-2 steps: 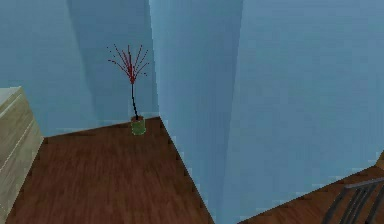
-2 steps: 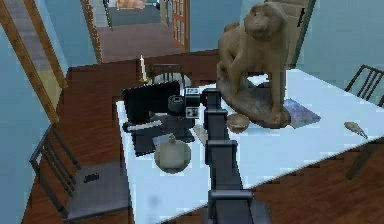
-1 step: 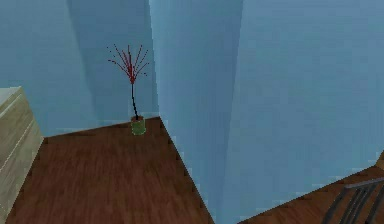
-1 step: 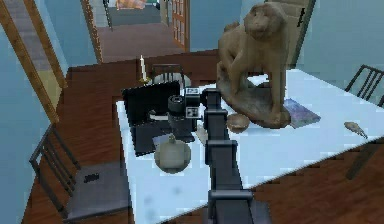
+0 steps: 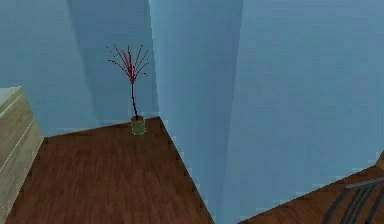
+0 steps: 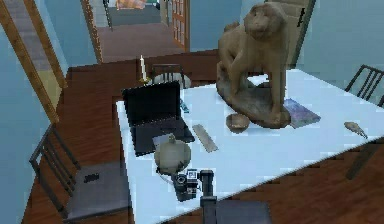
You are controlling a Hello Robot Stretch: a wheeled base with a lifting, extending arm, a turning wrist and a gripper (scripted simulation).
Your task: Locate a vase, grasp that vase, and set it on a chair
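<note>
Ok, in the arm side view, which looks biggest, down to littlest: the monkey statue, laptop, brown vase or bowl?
1. monkey statue
2. laptop
3. brown vase
4. bowl
The brown vase stands nearer the camera than the bowl, so that last gap is less sure.

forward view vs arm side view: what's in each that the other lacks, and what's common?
Forward view: a green pot of red twigs in a corner, and a light wooden dresser at the left edge. Arm side view: a white table carrying a monkey statue, laptop, brown round vase and small bowl, with the gripper near that vase; cannot tell whether it holds anything. Shared: wood floor, blue walls, and possibly one dark chair, at the forward view's bottom right and the arm side view's left.
</note>
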